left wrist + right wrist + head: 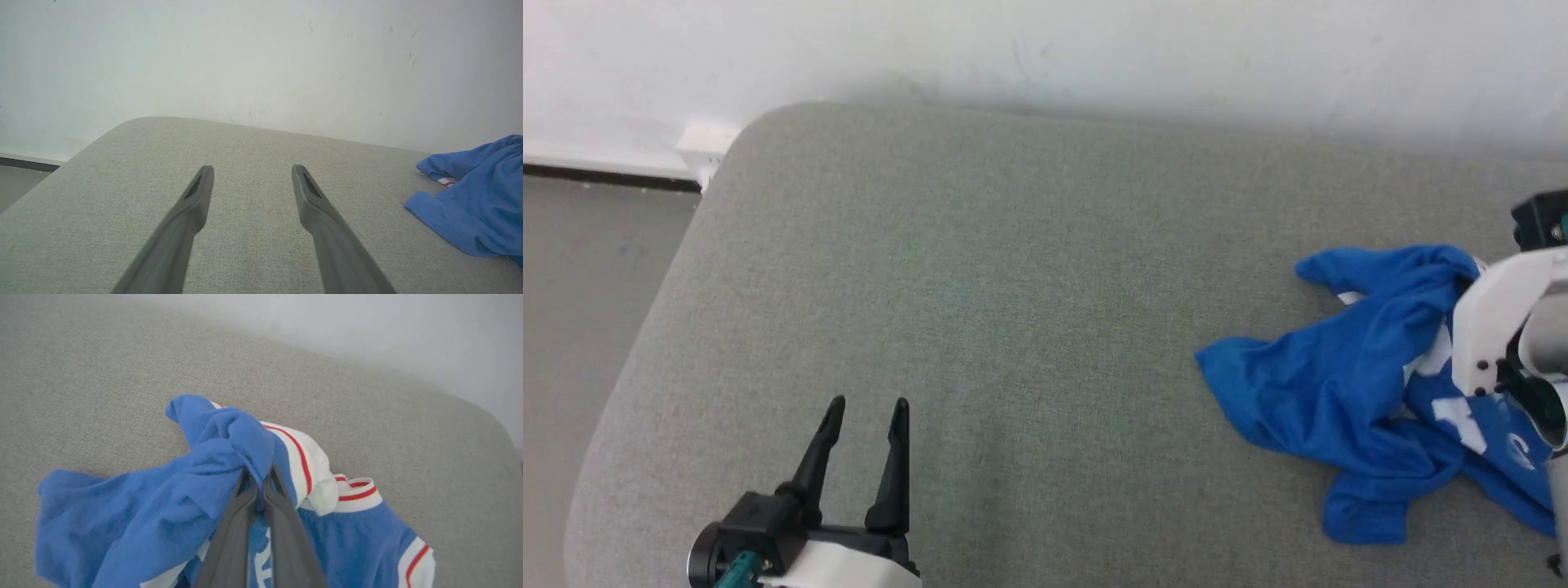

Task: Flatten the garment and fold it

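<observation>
The garment [1347, 384] is a bright blue jersey with white, red-striped trim, lying crumpled at the right side of the grey cushion [1029, 286]. In the right wrist view my right gripper [260, 478] is shut on a bunched blue fold of the garment [135, 514] near a white sleeve end. In the head view the pale right forearm [1503, 327] covers the garment's right part and hides the fingers. My left gripper [866, 408] stands open over bare cushion at the lower left, far from the cloth. The left wrist view shows my left gripper [252, 173] with the garment [478, 204] at the right edge.
A white wall [1045, 49] runs directly behind the cushion. The cushion's rounded left edge [654, 302] drops to a grey floor [580, 327] with a dark baseboard strip. Bare cushion lies between the two grippers.
</observation>
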`<state>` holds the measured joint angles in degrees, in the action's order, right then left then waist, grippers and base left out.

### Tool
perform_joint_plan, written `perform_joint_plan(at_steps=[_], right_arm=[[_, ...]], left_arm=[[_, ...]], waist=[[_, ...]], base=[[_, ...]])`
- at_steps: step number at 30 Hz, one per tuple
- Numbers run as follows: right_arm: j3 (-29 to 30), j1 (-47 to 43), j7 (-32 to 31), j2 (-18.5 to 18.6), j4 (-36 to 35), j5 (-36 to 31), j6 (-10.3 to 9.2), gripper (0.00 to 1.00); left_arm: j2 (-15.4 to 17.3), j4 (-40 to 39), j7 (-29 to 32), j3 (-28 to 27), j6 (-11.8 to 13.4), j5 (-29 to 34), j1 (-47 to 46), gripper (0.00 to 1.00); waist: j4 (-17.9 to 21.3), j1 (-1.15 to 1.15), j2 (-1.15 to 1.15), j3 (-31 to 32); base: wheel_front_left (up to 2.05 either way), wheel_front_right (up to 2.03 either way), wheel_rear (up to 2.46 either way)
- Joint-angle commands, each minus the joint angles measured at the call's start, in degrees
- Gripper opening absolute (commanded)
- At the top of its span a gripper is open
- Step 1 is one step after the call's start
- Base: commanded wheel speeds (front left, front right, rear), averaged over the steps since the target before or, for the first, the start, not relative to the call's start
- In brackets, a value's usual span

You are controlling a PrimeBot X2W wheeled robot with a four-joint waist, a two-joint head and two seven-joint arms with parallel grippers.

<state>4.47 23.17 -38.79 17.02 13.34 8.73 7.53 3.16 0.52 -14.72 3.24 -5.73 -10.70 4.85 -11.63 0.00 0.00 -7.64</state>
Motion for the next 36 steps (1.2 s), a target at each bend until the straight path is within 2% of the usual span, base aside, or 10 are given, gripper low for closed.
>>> perform_joint_plan(at_steps=[1, 5, 8, 16, 21, 22, 23, 24, 29, 36], right_arm=[[-0.8, 1.3, 0.2, 0.3, -0.9, 0.5, -0.04, 0.00], [-8.3, 4.8, -0.4, 2.0, -4.1, 2.0, -0.04, 0.00], [-18.3, 7.9, -0.7, 2.5, -5.2, 3.5, -0.04, 0.00], [-45.1, 10.1, 0.6, -1.3, -0.5, 14.1, -0.04, 0.00], [-54.0, 6.7, 2.9, -2.8, 3.6, 20.1, -0.04, 0.00], [-54.9, 6.2, 3.7, -2.6, 4.5, 20.4, -0.04, 0.26], [-55.5, 6.0, 4.9, -2.5, 5.4, 20.5, -0.04, 0.79], [-55.7, 5.9, 6.1, -2.3, 6.3, 20.5, -0.04, 1.00], [-52.2, 6.5, 11.1, -2.6, 8.4, 22.6, -0.04, 1.00], [-38.9, 4.8, 17.5, -1.8, 5.0, 23.0, -0.04, 1.00]], left_arm=[[-0.2, 0.1, -0.3, 0.1, 0.5, -0.4, 0.7, 1.00], [-0.3, 0.0, -0.3, 0.3, 0.8, -0.7, 1.2, 1.00], [-0.3, -0.1, -0.3, 0.4, 0.8, -0.8, 1.4, 1.00], [-0.3, 0.7, -0.3, 1.8, 0.8, -1.7, 1.3, 1.00], [-0.3, 1.2, -0.3, 2.2, 1.0, -2.3, 0.9, 1.00], [-0.3, 1.3, -0.3, 2.3, 1.0, -2.3, 0.9, 1.00], [-0.3, 1.4, -0.3, 2.4, 1.1, -2.4, 0.8, 1.00], [-0.3, 1.4, -0.3, 2.5, 1.1, -2.6, 0.8, 1.00], [-0.3, 1.6, -0.3, 2.1, 1.4, -2.7, 1.1, 1.00], [-0.3, 1.2, -0.3, 1.2, 1.6, -1.9, 1.8, 1.00]], waist=[[0.8, 0.00, 0.00, 2.5], [0.6, 0.00, 0.00, 3.4], [0.2, 0.00, 0.00, 3.3], [-2.1, 0.00, 0.00, 2.6], [-3.4, 0.00, 0.00, 2.0], [-3.6, 0.00, 0.00, 1.9], [-3.7, 0.00, 0.00, 1.8], [-3.7, 0.00, 0.00, 1.7], [-2.3, 0.00, 0.00, 2.0], [1.0, 0.00, 0.00, 4.0]], base=[[0.00, 0.00, 0.00], [0.00, 0.00, 0.00], [0.00, 0.00, 0.00], [0.00, 0.00, 0.00], [0.00, 0.00, 0.00], [0.00, 0.00, 0.00], [0.00, 0.00, 0.00], [0.00, 0.00, 0.00], [0.00, 0.00, 0.00], [0.00, 0.00, 0.00]])
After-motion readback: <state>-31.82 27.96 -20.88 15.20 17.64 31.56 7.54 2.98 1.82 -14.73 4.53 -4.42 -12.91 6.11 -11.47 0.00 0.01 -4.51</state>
